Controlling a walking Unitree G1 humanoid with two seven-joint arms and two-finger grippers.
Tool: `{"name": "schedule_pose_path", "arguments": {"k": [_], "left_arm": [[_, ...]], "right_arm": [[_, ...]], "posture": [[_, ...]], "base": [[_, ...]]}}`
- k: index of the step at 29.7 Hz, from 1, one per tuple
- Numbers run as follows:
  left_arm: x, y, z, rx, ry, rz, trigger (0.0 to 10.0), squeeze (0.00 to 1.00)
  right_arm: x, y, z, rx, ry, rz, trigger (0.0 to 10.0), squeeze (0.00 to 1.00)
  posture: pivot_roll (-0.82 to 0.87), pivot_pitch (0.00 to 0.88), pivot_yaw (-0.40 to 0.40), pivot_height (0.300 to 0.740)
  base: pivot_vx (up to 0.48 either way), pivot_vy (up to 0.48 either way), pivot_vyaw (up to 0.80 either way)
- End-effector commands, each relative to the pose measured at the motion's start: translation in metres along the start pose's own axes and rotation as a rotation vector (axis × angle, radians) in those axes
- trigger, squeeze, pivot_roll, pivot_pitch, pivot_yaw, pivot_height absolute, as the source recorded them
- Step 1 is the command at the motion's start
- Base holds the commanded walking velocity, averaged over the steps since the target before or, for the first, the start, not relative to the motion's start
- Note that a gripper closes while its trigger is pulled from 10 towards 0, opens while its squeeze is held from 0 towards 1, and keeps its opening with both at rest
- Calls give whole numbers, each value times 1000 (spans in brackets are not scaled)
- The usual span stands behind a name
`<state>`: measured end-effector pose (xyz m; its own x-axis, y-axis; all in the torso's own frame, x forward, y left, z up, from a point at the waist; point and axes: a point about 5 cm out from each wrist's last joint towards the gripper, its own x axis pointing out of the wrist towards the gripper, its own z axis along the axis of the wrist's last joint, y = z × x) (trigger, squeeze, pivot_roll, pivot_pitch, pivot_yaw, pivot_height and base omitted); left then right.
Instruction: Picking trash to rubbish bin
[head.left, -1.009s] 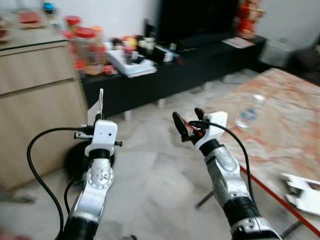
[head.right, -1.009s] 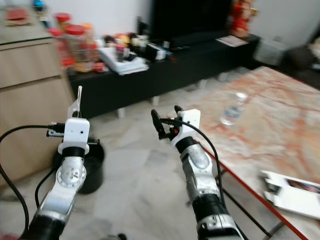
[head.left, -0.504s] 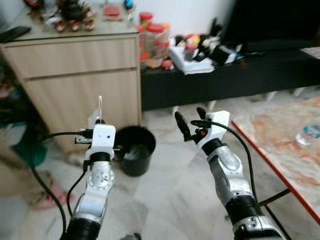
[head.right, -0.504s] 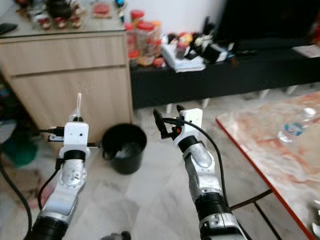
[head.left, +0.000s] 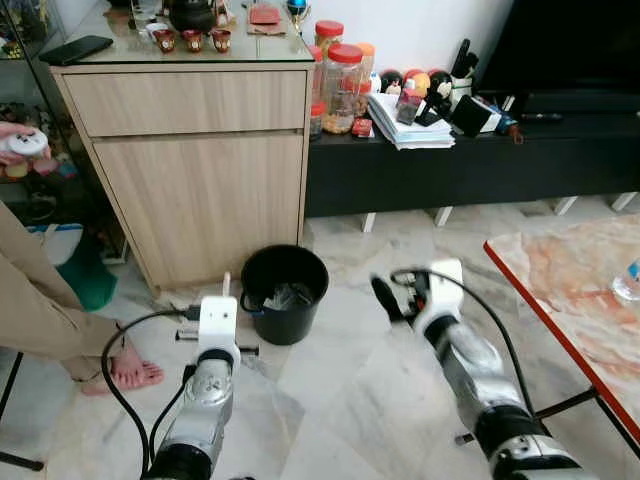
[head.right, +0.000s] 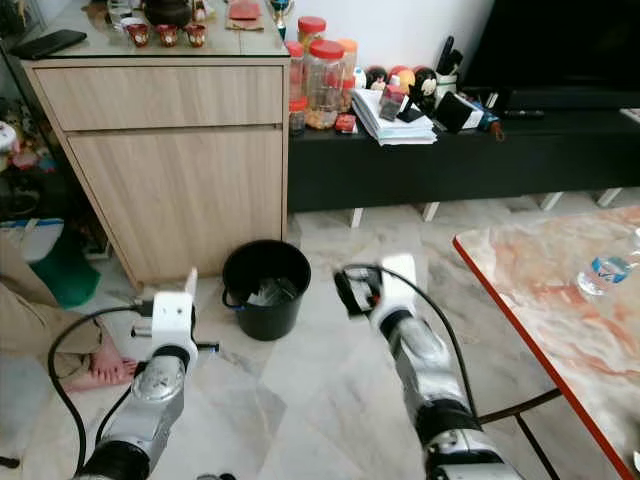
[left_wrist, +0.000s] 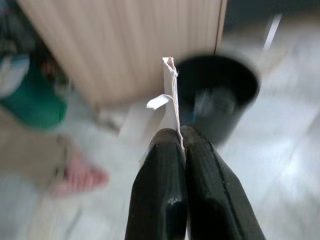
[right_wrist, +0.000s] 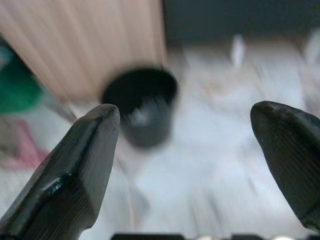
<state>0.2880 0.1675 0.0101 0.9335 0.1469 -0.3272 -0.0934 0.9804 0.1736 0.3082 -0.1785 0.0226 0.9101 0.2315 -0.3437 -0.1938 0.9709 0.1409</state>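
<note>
A: The thin white paper scrap (left_wrist: 171, 95) is pinched tight in the left gripper (left_wrist: 181, 134), near the round black plastic bin (head.left: 285, 292).

B: And the right gripper (right_wrist: 185, 145)?

A: Fingers wide apart, holding nothing. The drop into the bin isn't done yet.

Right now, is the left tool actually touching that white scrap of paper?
Touching. The left wrist view shows the left tool shut on the white paper scrap.

marble floor (head.left: 350, 390), black bin (head.left: 285, 293), wooden cabinet (head.left: 200, 170)
</note>
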Motion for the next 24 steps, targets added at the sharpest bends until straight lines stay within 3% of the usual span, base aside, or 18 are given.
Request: {"name": "schedule_pose_path", "arguments": {"k": [1, 2, 7, 9, 12, 17, 24], "left_arm": [[-2, -2, -12, 2, 47, -16, 10000, 0], [-6, -3, -24, 32, 99, -26, 10000, 0], [-10, -5, -35, 55, 144, -39, 10000, 0], [-26, -6, -66, 74, 272, -48, 10000, 0], [-33, -6, -78, 76, 314, -45, 10000, 0], [-44, -3, -94, 80, 375, -42, 10000, 0], [-46, -2, -97, 85, 389, -40, 10000, 0]], "right_arm": [[-7, -13, -13, 24, 63, -67, 10000, 0], [-15, -21, -26, 43, 109, -108, 10000, 0], [-22, -26, -38, 57, 150, -142, 10000, 0], [-43, -35, -71, 82, 277, -222, 10000, 0], [-54, -37, -86, 93, 329, -247, 10000, 0], [-66, -36, -105, 94, 393, -260, 10000, 0], [-71, -36, -111, 104, 415, -276, 10000, 0]], "posture": [[-5, 53, -117, 740], [-7, 54, -119, 740], [-3, 55, -121, 740], [-8, 55, -119, 740], [-3, 58, -119, 740], [-6, 56, -118, 740], [-3, 57, -118, 740]], "base": [[300, 0, 0], [337, 0, 0], [340, 0, 0], [337, 0, 0], [338, 0, 0], [335, 0, 0], [338, 0, 294]]}}
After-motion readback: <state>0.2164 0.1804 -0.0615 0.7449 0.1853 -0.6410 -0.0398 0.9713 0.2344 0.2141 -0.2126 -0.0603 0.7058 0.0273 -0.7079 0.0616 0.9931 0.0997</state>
